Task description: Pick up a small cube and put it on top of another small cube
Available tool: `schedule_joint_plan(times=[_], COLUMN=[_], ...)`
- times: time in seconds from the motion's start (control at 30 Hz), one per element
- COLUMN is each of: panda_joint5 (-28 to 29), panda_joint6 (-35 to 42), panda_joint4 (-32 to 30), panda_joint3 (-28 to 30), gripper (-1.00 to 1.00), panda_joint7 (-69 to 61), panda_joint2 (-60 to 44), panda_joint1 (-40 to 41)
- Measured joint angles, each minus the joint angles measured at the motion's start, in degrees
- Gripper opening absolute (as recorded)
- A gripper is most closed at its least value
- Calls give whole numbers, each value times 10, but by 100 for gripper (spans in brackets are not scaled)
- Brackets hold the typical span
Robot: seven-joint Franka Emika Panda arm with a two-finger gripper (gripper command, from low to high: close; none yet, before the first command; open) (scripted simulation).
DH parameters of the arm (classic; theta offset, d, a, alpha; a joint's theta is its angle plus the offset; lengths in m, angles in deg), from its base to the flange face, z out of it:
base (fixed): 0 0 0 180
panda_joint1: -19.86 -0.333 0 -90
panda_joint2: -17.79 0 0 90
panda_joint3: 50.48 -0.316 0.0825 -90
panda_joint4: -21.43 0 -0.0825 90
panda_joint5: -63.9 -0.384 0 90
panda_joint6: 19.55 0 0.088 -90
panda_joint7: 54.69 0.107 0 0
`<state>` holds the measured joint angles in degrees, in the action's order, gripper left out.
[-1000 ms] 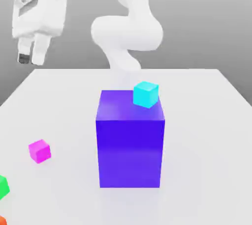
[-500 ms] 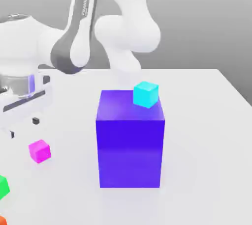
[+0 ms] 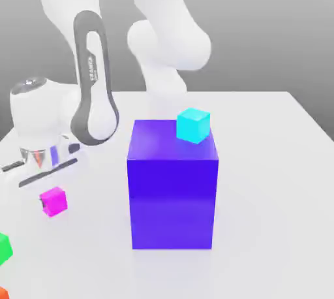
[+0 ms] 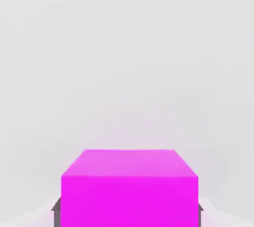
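one gripper (image 4: 129,216) clenched on one magenta cube (image 3: 55,202) at the exterior view's left, one cyan cube (image 3: 193,126) atop one large blue block (image 3: 172,202), one green cube (image 3: 4,249) and one orange piece (image 3: 4,293) cut by the view's edge

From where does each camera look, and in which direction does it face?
Exterior view: off the arm, facing the white robot arm across the white table, looking somewhat down; arm and hand show.
Hand view: on the hand, facing the table past the gripper's pads at the small magenta cube.
Shared: magenta cube, table, gripper.
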<state>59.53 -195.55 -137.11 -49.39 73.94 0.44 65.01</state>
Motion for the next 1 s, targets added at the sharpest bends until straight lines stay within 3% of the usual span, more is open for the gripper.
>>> schedule_joint_plan(times=[0.27, 0.73, 0.87, 0.9, 1.0], panda_joint5=[34, 56, 66, 68, 68], panda_joint6=[111, 293, 247, 233, 233], panda_joint4=[-22, 251, 275, 277, 277], panda_joint3=[19, -42, -43, -41, -41], gripper=[-100, -100, -100, 100, 100], panda_joint7=[21, -281, -297, -296, -296], panda_joint2=[132, 42, -29, -44, -44], panda_joint1=[-12, -7, -9, -10, -10])
